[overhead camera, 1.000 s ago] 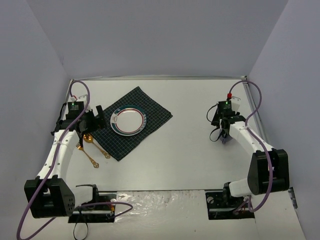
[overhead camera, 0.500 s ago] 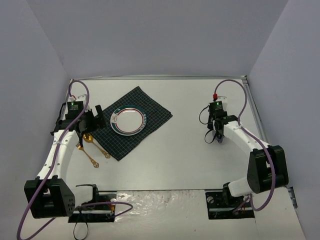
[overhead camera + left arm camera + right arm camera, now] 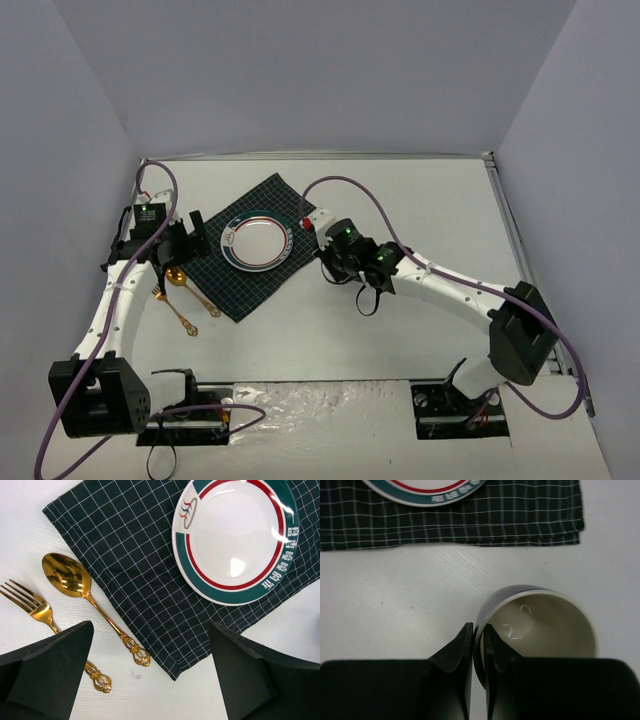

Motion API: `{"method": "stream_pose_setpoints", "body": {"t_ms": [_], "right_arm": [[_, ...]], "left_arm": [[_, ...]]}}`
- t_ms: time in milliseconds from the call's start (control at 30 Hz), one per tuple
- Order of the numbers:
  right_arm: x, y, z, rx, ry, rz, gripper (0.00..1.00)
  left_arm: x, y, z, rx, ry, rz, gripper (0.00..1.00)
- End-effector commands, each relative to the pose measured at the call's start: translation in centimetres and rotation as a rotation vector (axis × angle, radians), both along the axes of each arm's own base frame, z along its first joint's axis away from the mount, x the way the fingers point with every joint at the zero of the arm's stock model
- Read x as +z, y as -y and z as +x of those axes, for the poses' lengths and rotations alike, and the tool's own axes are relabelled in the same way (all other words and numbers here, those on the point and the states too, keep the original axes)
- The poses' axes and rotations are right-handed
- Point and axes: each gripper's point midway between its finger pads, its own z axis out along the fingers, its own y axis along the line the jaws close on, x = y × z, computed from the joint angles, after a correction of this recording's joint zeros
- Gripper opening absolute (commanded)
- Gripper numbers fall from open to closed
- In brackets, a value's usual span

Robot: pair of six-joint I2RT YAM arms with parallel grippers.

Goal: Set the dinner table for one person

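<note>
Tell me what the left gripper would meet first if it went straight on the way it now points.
Most likely the dark checked cloth, near its corner. The left gripper hangs over it with its jaws open. The gold spoon lies with its handle just beside that line, so with depth unclear it could be touched instead.

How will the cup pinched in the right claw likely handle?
The cup looks like glazed ceramic: probably rigid, weighty, breakable. The right claw pinches just one side of its rim, so it may swing or slip on the glossy wall.
</note>
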Motion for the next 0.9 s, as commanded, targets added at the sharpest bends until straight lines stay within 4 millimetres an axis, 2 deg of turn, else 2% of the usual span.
{"method": "stream_pose_setpoints", "body": {"t_ms": [0, 33, 133, 233, 500, 700, 867], "right_arm": [[2.4, -4.3, 0.1, 0.166, 0.098, 0.055, 0.0], [2.1, -5.4, -0.5, 0.214, 0.097, 0.063, 0.0], [1.8, -7.2, -1.7, 0.308, 0.097, 0.065, 0.0], [0.9, -8.3, -2.7, 0.39, 0.081, 0.063, 0.0], [-1.2, -8.7, -4.1, 0.476, 0.039, 0.039, 0.01], [-2.0, -8.8, -4.3, 0.483, 0.017, 0.033, 0.18], [-1.5, -8.8, -4.4, 0.485, 0.022, 0.039, 0.29]], "left_arm": [[1.5, -0.7, 0.6, 0.017, 0.063, 0.024, 0.97], [1.6, -0.7, 0.6, 0.017, 0.063, 0.025, 0.97], [1.5, -0.8, 0.6, 0.02, 0.063, 0.025, 0.97], [1.5, -0.8, 0.6, 0.018, 0.062, 0.027, 0.97], [1.2, -0.8, 0.7, 0.018, 0.053, 0.023, 0.97], [1.0, -0.6, 0.8, 0.012, 0.044, 0.012, 0.97], [0.9, -0.3, 0.7, 0.004, 0.046, 0.01, 0.97]]}}
